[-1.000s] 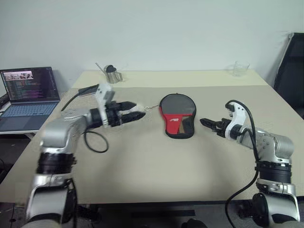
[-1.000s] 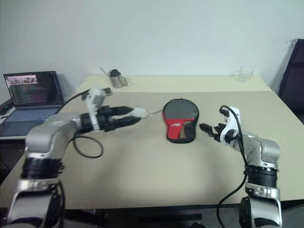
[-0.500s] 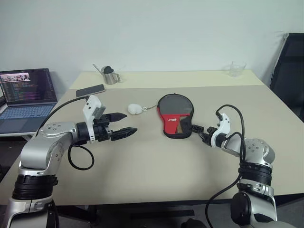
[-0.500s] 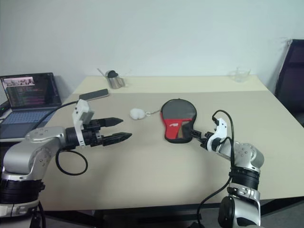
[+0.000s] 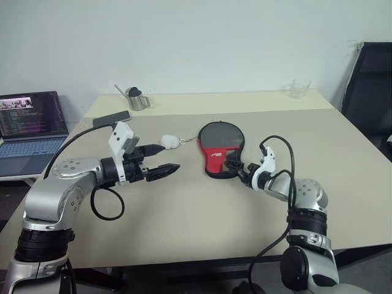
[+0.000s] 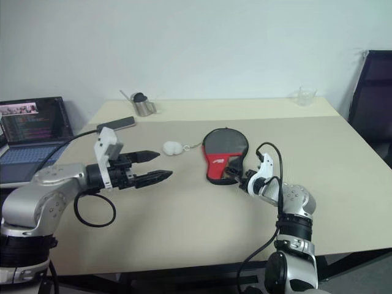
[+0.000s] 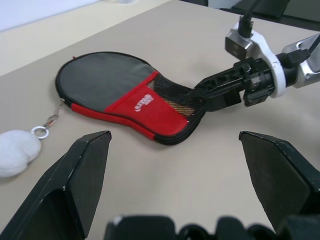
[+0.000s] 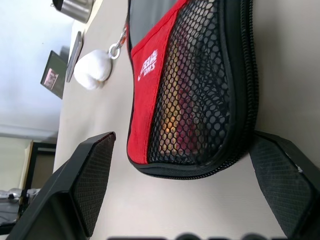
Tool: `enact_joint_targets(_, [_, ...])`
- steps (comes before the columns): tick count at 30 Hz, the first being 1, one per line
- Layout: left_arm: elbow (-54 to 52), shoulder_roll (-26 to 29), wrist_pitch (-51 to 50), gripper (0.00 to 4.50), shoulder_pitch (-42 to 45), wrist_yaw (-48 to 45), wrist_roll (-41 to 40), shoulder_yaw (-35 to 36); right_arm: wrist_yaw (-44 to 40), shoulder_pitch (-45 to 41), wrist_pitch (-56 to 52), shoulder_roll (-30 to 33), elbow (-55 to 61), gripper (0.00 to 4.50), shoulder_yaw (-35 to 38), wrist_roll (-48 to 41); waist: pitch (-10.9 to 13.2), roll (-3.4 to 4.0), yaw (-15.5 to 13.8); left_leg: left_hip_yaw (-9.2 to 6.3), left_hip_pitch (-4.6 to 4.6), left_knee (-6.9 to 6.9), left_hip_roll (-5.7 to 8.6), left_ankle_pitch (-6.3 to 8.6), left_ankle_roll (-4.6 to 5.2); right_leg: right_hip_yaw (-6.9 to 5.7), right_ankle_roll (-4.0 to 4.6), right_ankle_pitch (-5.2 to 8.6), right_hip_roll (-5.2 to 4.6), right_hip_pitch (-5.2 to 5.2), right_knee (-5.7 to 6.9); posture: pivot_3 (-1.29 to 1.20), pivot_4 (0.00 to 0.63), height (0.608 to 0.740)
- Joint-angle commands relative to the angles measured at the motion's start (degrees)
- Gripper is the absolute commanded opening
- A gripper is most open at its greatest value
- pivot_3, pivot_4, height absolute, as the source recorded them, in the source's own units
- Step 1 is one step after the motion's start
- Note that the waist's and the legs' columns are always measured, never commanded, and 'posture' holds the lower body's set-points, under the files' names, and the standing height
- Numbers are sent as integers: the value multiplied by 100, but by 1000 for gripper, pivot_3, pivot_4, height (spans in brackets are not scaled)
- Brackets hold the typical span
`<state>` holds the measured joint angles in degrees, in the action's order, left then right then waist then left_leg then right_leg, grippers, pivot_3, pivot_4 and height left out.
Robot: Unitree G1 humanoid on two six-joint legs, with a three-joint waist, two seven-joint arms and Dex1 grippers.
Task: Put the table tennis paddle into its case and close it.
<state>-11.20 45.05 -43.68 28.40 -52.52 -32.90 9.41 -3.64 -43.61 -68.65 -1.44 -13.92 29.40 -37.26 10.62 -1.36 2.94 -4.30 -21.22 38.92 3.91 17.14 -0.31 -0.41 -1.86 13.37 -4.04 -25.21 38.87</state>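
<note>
The case [image 5: 219, 147] lies flat mid-table, a black and red pouch with a mesh patch [image 8: 200, 90]. Its white ball charm [image 5: 169, 142] rests on the table to its left. The paddle is hidden; only tan and red tones show through the mesh. My right gripper [image 5: 236, 168] is open, with its fingers [image 8: 90, 175] on either side of the case's narrow end, close to touching it. My left gripper [image 5: 170, 157] hovers open just short of the charm, holding nothing. The left wrist view shows the case [image 7: 115, 90], the charm [image 7: 15, 152] and my right gripper [image 7: 202, 95] at the mesh end.
An open laptop [image 5: 30, 122] sits on a side desk at the left. A dark phone [image 5: 111, 116] and a metal cup [image 5: 133, 98] stand at the back left of the table. A clear glass [image 5: 297, 89] is at the back right. A black chair [image 5: 370, 92] stands right of the table.
My right gripper has swung left and reached the case's narrow end. The camera view has shifted. My left gripper has stayed open by the charm.
</note>
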Motion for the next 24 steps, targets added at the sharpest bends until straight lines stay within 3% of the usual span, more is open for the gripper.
enact_joint_targets(1, [-252,51,-46,4474,46,88,-147,156,-13,-173,115,-69,-57,4500,-79,-158,0,0,0,0,0,0,0,0,0,0,0,0,0,0,0,0,150,740])
enact_joint_targets(7, [-292,44,-70,4474,51,152,-183,89,102,-218,335,-32,-243,4500,-43,-69,0,0,3,1,4,0,0,0,0,0,2,-1,1,3,1,0,150,740])
enact_joint_targets(8, [-286,40,-65,4495,64,158,-177,73,162,-221,401,-29,-304,4314,-25,-31,0,0,3,1,6,0,-1,0,0,0,2,-1,1,5,1,0,150,740])
enact_joint_targets(11, [-275,40,-54,4500,82,173,-172,49,242,-202,506,0,-396,3576,-54,16,0,0,2,0,12,-1,-1,0,1,-1,2,-1,1,13,0,0,150,740])
enact_joint_targets(21, [-220,22,0,4500,125,173,-144,-43,284,-81,739,149,-511,125,-309,112,-1,-1,3,2,13,-6,-3,0,1,-1,3,-1,1,15,-4,0,150,740])
enact_joint_targets(24, [-208,19,16,4500,135,169,-135,-62,273,-63,695,165,-441,51,-345,53,-1,-1,-2,0,22,-6,-3,1,2,-3,3,-1,1,25,-4,0,150,740])
